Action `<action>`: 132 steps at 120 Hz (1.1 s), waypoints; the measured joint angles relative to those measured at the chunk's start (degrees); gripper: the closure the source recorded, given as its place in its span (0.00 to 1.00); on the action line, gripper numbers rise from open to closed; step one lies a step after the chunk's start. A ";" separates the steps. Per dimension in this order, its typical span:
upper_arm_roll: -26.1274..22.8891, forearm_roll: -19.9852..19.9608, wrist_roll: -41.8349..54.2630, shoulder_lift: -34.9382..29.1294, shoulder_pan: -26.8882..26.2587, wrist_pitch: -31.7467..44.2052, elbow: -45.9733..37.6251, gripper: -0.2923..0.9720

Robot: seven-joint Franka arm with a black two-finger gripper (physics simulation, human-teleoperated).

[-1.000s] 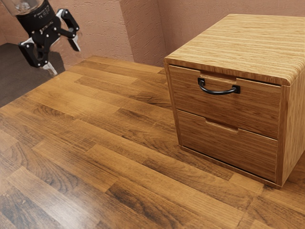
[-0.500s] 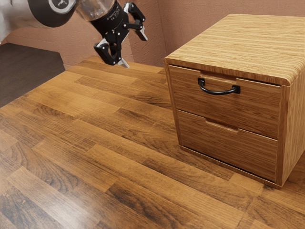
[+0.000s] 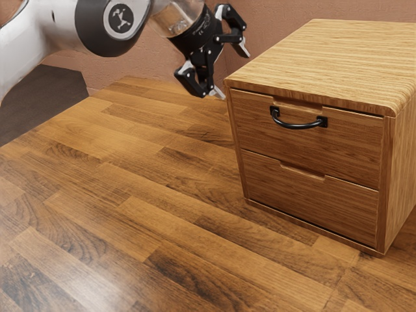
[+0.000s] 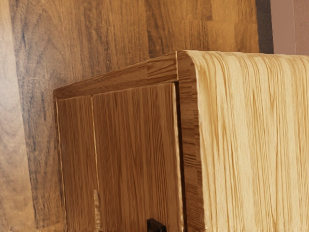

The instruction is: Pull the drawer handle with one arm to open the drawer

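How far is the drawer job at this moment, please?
Nothing is done yet: the top drawer sits flush and shut. In hand: the open gripper hovers by the upper corner of the cabinet, apart from the handle. Left: reach the handle, grip it, pull.

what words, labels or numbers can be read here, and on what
No readable words or numbers anywhere.
White emblem, no letters: on the arm's round black joint cap.
Light wooden two-drawer cabinet, curved black drawer handle, black two-finger gripper: no text visible.
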 joint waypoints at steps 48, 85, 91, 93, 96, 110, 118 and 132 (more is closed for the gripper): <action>-0.02 0.50 -3.18 -1.12 -3.61 5.01 -5.55 0.29; -0.02 0.62 -5.61 1.70 -4.77 6.05 -7.97 0.31; -0.03 0.60 -5.93 1.83 -4.78 6.13 -8.17 0.32; -0.03 0.60 -6.03 1.86 -4.79 6.15 -8.22 0.32; -0.03 0.59 -6.17 1.88 -4.79 6.18 -8.28 0.32; -0.03 0.62 -6.77 1.79 -4.83 6.25 -8.36 0.33; -0.02 0.76 -7.12 1.31 -5.25 6.25 -8.54 0.33; -0.02 0.86 -7.73 0.58 -5.54 6.27 -10.48 0.34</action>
